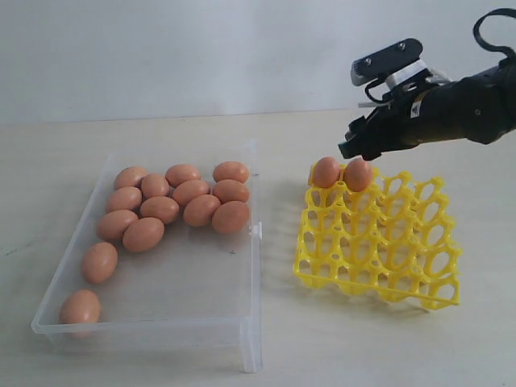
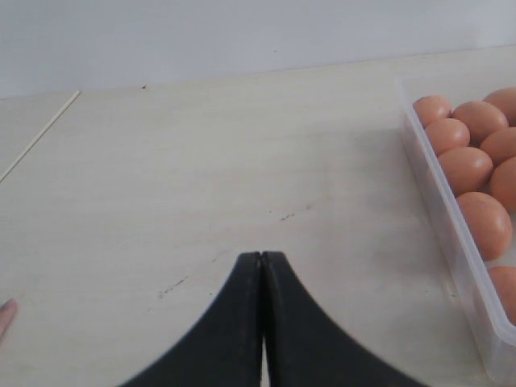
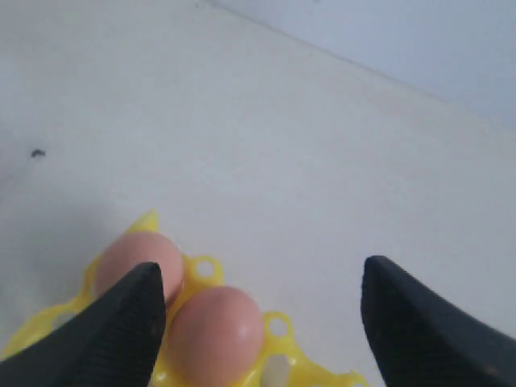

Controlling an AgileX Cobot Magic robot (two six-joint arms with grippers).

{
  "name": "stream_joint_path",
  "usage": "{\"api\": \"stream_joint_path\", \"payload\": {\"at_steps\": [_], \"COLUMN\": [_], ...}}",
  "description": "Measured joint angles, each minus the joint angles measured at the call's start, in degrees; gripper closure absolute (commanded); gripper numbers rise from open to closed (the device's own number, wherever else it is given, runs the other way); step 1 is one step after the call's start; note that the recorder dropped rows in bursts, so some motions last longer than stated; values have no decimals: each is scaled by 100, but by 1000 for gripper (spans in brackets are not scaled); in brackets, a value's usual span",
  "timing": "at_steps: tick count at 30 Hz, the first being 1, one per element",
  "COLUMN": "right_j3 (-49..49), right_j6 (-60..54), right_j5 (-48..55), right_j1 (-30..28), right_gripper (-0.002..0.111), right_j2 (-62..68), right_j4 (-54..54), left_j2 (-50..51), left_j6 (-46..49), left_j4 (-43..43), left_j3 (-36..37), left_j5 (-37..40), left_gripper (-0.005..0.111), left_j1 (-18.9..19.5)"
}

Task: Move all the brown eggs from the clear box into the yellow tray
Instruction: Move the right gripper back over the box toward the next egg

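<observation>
Brown eggs [image 1: 190,192]: you have fourteen clustered in the clear box [image 1: 252,282] on the left-arm side. Two more sit side by side in the yellow tray [image 1: 379,242], in the back-row cups nearest the box. Your right gripper [image 1: 360,149] hangs just above those two, fingers spread wide and holding nothing; both eggs lie nearer one finger than the other. Your left gripper [image 2: 260,258] is pressed together over bare table [image 2: 161,161], beside the box's wall and clear of the eggs.

A pale, wood-grained tabletop [image 1: 387,347] spans the scene, scuffed with small dark marks [image 2: 294,214]. A plain white wall [image 1: 201,56] rises along its far edge.
</observation>
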Motion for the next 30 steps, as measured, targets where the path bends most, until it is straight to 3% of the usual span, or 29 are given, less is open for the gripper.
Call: {"api": "stream_joint_path", "payload": {"at_steps": [4, 6, 8, 12, 13, 16, 21, 27, 30], "right_j3": [0, 0, 0, 0, 0, -132, -682, -2476, -3514], "right_j6": [258, 315, 341, 354, 354, 365, 172, -1292, -1342], "right_j5": [73, 147, 211, 498, 550, 630, 1297, 4403, 4815], "right_j1": [105, 247, 424, 1032, 1178, 2008, 2704, 3345, 3546], "right_gripper": [47, 54, 67, 104, 108, 108, 105, 74, 62], "right_j2": [-413, -614, -755, -1021, -1066, -1134, -1001, 350, 1016], "right_j4": [84, 145, 213, 349, 360, 533, 962, 2502, 2567], "left_j2": [0, 0, 0, 0, 0, 0, 0, 0, 0], "left_j6": [0, 0, 0, 0, 0, 0, 0, 0, 0], "left_j4": [0, 0, 0, 0, 0, 0, 0, 0, 0], "left_j3": [0, 0, 0, 0, 0, 0, 0, 0, 0], "left_j5": [0, 0, 0, 0, 0, 0, 0, 0, 0], "left_gripper": [107, 107, 107, 107, 107, 107, 107, 107, 107], "left_j1": [0, 0, 0, 0, 0, 0, 0, 0, 0]}}
